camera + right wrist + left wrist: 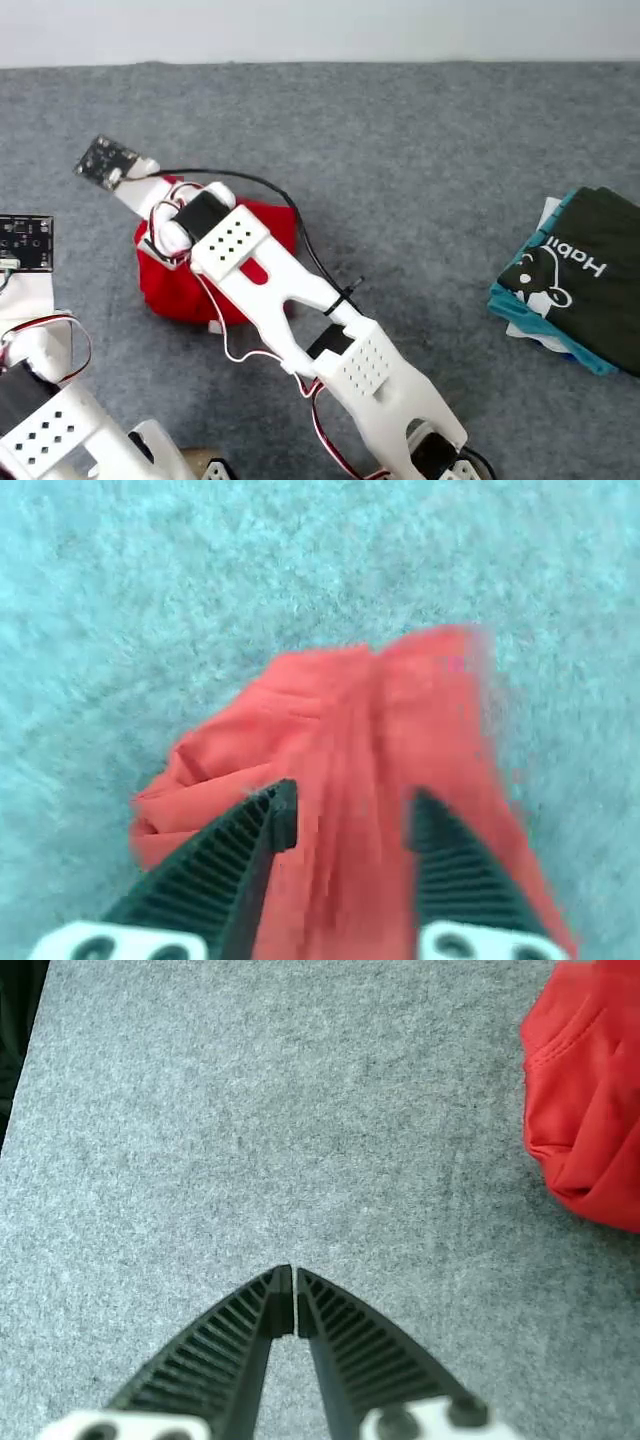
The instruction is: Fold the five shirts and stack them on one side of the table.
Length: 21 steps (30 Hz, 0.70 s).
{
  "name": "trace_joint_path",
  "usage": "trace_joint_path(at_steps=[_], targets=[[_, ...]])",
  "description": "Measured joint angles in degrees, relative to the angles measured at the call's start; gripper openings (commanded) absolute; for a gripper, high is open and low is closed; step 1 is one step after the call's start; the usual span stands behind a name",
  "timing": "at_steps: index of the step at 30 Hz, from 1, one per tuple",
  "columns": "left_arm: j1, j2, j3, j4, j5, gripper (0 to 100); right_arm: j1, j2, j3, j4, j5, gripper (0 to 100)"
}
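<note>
From above, the grey mat (pixel 420 150) covers the whole table. A crumpled red shirt (pixel 172 292) lies at the left centre of the frame. A stack (pixel 560 300) of folded shirts sits at the right edge, well apart from the red one. A dark shirt (pixel 590 265) with a white print is on top of the stack, and a teal shirt (pixel 535 312) sticks out beneath it with a white edge beside it. The right arm (pixel 300 295) reaches from the bottom centre up and left until its wrist is over the red shirt, covering the middle of the cloth. The left arm (pixel 45 425) sits in the lower left corner, off the shirt.

The overhead picture hides the fingers; the wrist cameras show them. The right gripper (pixel 350 825) points down at the red shirt (pixel 350 720) with its fingers (pixel 262 825) partly open. A bunched ridge of red cloth runs between them. They are not closed on it, and I cannot tell whether the pads touch the cloth.

The left gripper (pixel 293 1305) hangs over bare mat (pixel 250 1110) with its two ribbed fingers (pixel 235 1350) pressed together at the tips and nothing between them. The red shirt (pixel 590 1110) lies off to one side of it, near but not touching.
</note>
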Motion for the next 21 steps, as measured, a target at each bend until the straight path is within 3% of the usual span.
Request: trace_joint_path(at_steps=[3,8,10,16,21], targets=[[0.0,0.0,0.0,0.0,0.0,2,0.1,0.0,-4.8,5.2,-3.2,21.5],[0.0,0.0,0.0,0.0,0.0,2,2.6,0.2,-7.1,12.7,-1.8,0.1],[0.0,0.0,0.0,0.0,0.0,2,4.4,1.2,-7.1,14.9,0.5,3.9],[0.0,0.0,0.0,0.0,0.0,2,9.1,7.6,-7.1,19.3,5.5,0.9],[0.0,0.0,0.0,0.0,0.0,2,7.8,14.2,-7.1,17.1,8.4,0.9]])
